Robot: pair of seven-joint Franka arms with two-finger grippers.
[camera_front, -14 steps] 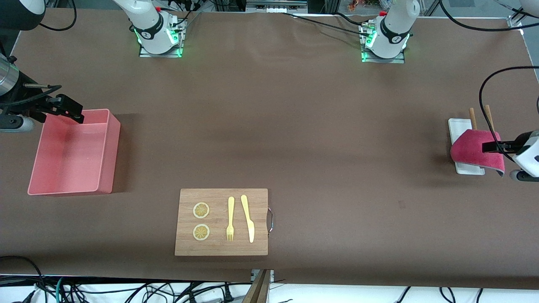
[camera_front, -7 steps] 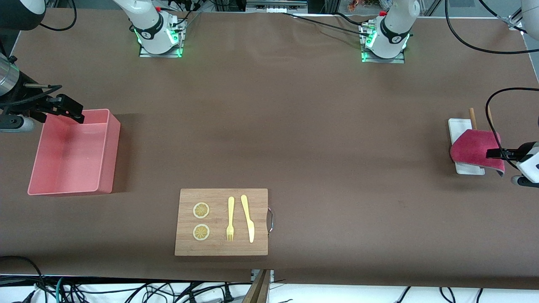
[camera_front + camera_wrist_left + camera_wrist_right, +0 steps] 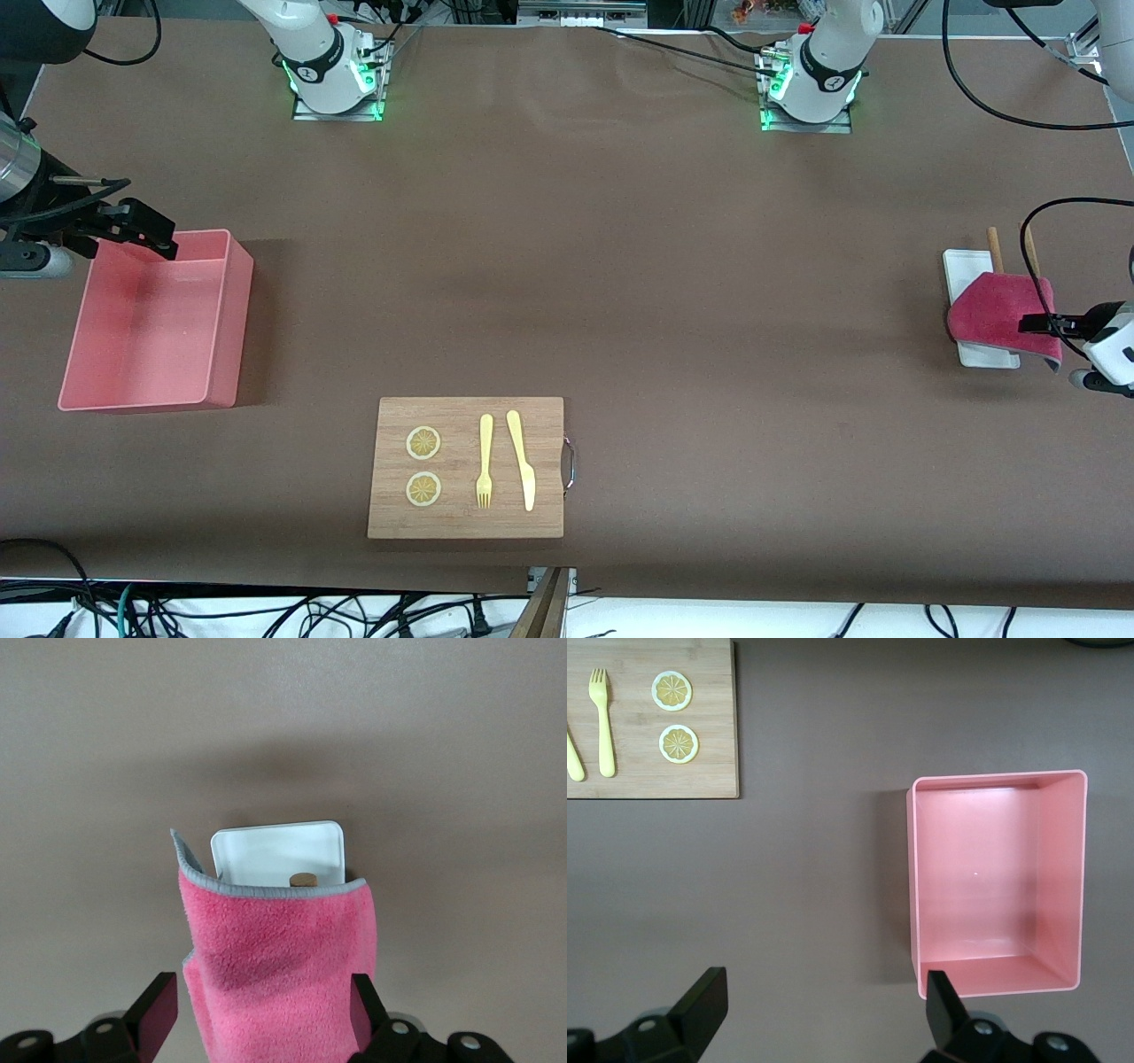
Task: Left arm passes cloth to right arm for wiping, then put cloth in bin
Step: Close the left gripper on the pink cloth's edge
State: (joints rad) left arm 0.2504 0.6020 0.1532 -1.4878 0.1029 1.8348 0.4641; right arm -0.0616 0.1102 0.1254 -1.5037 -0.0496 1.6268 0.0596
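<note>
My left gripper (image 3: 263,1008) is spread wide around the cloth (image 3: 282,970) on the white tray (image 3: 276,852). My right gripper (image 3: 820,1008) waits, fingers apart, over the bin (image 3: 998,879), toward nine o'clock.

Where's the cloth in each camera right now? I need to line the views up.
Front view: cloth draped over the white tray, at the left arm's end of the table.
Left wrist view: cloth between the open left gripper fingers.
Right wrist view: not in it.
Shared landmark: white tray.
</note>
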